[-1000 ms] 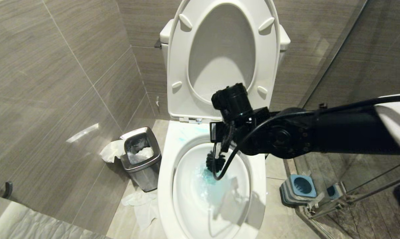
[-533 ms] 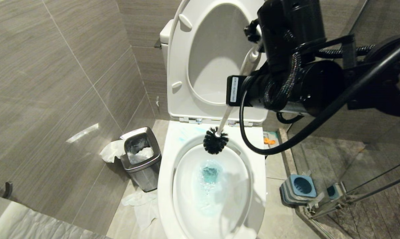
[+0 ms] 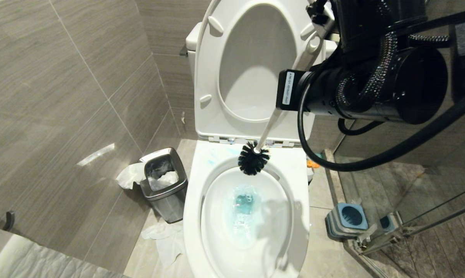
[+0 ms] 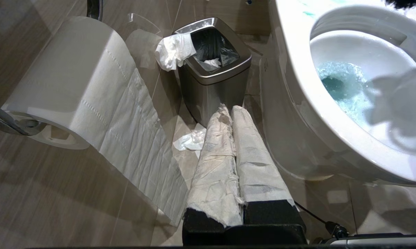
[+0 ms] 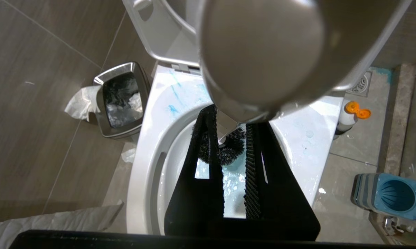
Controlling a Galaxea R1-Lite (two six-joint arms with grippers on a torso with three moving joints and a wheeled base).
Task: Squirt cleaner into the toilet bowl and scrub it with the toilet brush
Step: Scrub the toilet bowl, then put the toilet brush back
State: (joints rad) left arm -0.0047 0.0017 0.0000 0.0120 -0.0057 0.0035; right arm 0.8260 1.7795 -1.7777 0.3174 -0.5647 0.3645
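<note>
1. Head view: right gripper up high at the right, over the raised seat and lid; fingers clamped on the toilet brush handle, narrow gap between them.
2. Brush slants down-left from the grip; black bristle head hangs over the back rim of the toilet bowl, above the water.
3. Cleaner shows as teal tint pooled round the drain hole, plus pale blue streaks on the rim deck by the hinges.
4. Blue-and-grey brush holder on the floor to the bowl's right, empty socket facing up.
5. Left wrist view: left gripper low beside the bowl, paper-wrapped fingers pressed together, holding nothing.
6. Steel waste bin left of the bowl, tissue draped over its edge.
</note>
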